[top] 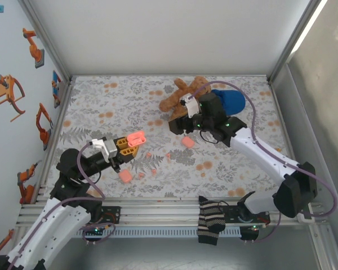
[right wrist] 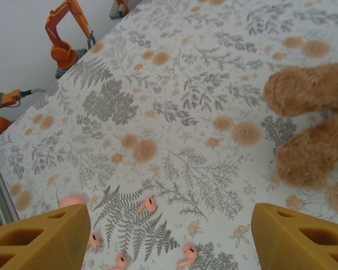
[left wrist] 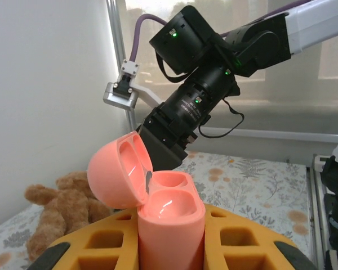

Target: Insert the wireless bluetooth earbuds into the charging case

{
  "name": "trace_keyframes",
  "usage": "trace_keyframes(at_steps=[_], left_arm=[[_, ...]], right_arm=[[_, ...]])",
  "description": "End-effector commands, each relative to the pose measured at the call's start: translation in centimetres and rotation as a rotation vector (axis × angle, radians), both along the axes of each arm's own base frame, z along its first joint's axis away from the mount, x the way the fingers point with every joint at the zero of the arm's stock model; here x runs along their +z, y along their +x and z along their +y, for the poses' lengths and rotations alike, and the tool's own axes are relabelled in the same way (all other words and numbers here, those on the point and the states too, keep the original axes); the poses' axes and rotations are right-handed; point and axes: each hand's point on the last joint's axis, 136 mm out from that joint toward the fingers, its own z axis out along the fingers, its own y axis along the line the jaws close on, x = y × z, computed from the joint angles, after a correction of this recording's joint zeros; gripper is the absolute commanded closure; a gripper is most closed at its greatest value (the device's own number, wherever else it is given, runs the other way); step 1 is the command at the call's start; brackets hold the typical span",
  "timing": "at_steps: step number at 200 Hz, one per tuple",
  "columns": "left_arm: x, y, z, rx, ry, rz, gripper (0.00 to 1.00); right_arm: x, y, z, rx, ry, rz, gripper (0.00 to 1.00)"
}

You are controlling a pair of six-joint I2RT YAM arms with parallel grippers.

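Observation:
My left gripper (top: 128, 144) is raised over the left of the table, its yellow fingers (left wrist: 245, 239) shut on a pink charging case (left wrist: 170, 225). The case stands upright with its lid (left wrist: 117, 171) hinged open toward the back, and both wells look empty. Several tiny salmon-pink earbuds (top: 149, 155) lie loose on the floral table between the arms; the nearest ones (right wrist: 147, 204) (right wrist: 187, 256) show under my right gripper (right wrist: 169, 242). That gripper (top: 179, 126) hovers open above them, holding nothing.
Two more pink cases lie on the table, one (top: 187, 142) below the right gripper and one (top: 125, 176) near the front left. A brown teddy bear (top: 183, 93) and a blue object (top: 228, 101) sit at the back. A striped sock (top: 211, 222) hangs on the front rail.

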Motion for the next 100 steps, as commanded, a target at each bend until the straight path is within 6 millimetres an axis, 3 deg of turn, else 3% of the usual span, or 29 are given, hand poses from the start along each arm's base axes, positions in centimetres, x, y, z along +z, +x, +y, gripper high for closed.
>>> trace_keyframes(at_steps=[1, 38, 100], left_arm=[[1.0, -1.1, 0.7, 0.002, 0.038, -0.025, 1.0], [1.1, -2.2, 0.6, -0.041, 0.098, -0.048, 1.0], [-1.1, -0.6, 0.1, -0.032, 0.104, -0.032, 1.0]], right_arm=[[-1.4, -0.7, 1.6, 0.045, 0.019, 0.067, 0.27], [-5.8, -1.0, 3.9, 0.102, -0.039, 0.181, 0.28], [-12.1, -1.5, 8.2, 0.188, -0.11, 0.316, 0.38]])
